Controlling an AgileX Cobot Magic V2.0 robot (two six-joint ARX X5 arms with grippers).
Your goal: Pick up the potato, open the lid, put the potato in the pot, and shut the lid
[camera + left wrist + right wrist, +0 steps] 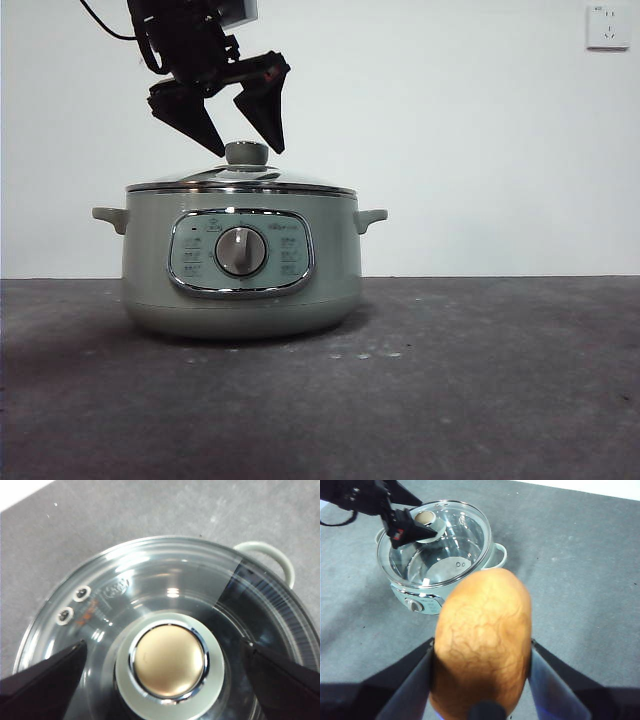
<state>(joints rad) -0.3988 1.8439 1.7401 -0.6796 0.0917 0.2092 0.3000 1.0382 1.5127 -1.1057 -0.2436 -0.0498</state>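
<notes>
Left gripper (245,148) jaws spread wide, right gripper (481,680) clamped, raised high

at the upper left of the frame the left gripper (243,135) hangs spread just above the lid (240,181) knob on the pot (240,265).

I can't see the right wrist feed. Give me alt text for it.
The right gripper holds the potato between its jaws, high above the grey table. Beyond it stands the pot with its lid on, the left gripper at the knob.
</notes>
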